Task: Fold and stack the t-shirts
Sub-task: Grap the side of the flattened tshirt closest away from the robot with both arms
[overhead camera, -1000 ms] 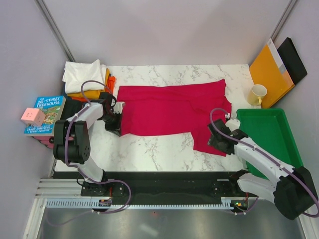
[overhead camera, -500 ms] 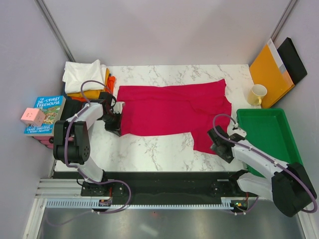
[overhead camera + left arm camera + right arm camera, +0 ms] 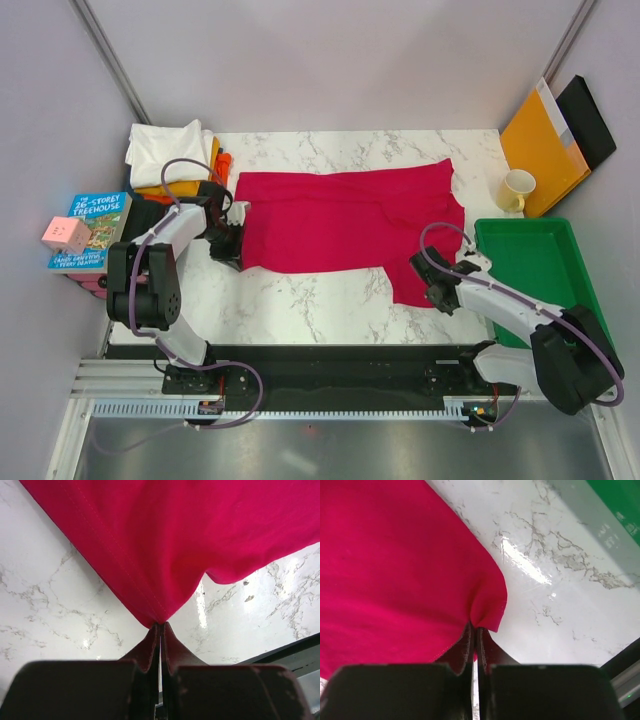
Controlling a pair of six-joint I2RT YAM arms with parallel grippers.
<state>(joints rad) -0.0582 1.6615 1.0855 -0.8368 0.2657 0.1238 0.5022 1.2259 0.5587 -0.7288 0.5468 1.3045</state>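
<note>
Two corners of the red shirt (image 3: 345, 222) are gripped, and the shirt lies flat across the middle of the worktop (image 3: 310, 300). The left tool (image 3: 160, 626) is pinched tight on the near corner of the shirt's end by the left edge. The right tool (image 3: 474, 628) is closed on the corner of the flap that reaches toward the near edge on the right side. Folding this shirt is judged to be the step in hand, already under way, since the far side with its sleeve is folded in. The next move would call for both corners to be raised together and carried toward the far edge, so that the near part is laid evenly over the far part. A stack of other shirts (image 3: 172, 160) is seen at the far left corner.
</note>
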